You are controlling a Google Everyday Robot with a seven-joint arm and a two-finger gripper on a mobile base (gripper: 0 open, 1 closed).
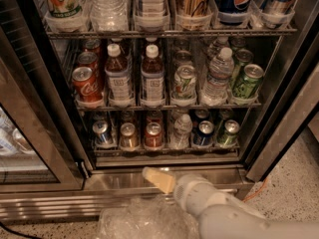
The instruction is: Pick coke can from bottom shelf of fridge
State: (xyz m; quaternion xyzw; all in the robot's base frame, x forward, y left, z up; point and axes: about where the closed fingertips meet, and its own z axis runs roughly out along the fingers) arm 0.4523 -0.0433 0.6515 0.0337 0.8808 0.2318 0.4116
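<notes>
The fridge stands open in front of me, its racks full of drinks. On the bottom shelf the coke can is a small red can, third from the left, between a gold-brown can and a small water bottle. My gripper is a cream tip on the white arm. It sits low in front of the steel base, just below the shelf and roughly under the coke can, not touching it.
The bottom shelf also holds two blue cans and a green can. The middle rack holds larger red cans, bottles and green cans. The glass door at left is shut. Crinkled clear plastic lies below.
</notes>
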